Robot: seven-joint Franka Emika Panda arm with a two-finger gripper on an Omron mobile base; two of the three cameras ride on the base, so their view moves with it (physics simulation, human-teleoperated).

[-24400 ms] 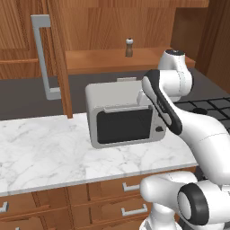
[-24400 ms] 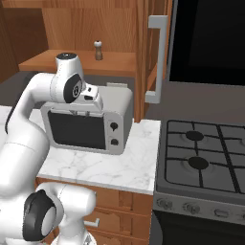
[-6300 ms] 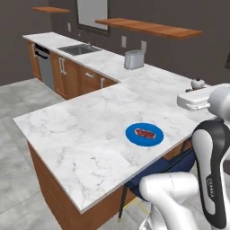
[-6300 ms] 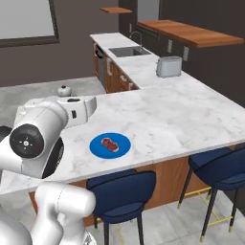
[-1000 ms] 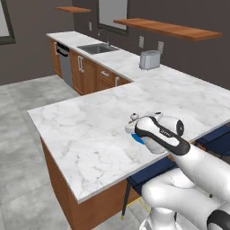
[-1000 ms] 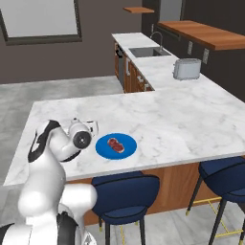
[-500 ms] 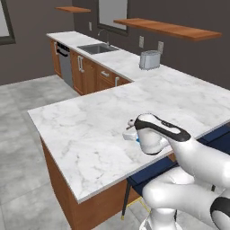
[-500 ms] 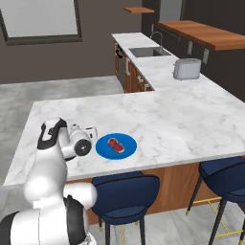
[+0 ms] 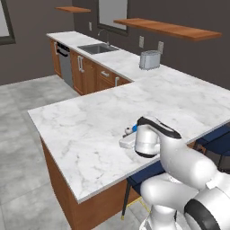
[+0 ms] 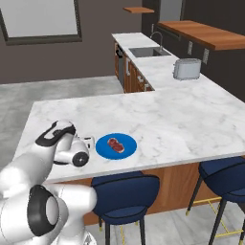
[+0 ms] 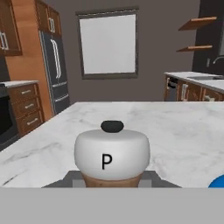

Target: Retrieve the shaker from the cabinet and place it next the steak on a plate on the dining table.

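Holding the shaker (image 11: 112, 158) close in front of the hand camera, the gripper (image 10: 87, 142) sits low over the dining table (image 9: 90, 121) just beside the plate (image 10: 116, 146); the shaker's pale rounded top, marked "P", fills the middle of the hand view, and dark finger parts flank its brown body — so I judge the jaws clenched on it, though the contact itself is hidden. In the right base view the hand hangs at the plate's near-left edge, close to the marble.

The step in hand looks like the placing. What remains, by my reading, is to settle the shaker upright on the table — or on the blue rim — then let go and lift clear without tipping it.

The plate holds the steak (image 10: 115, 143) near its centre, with bare blue all around it.
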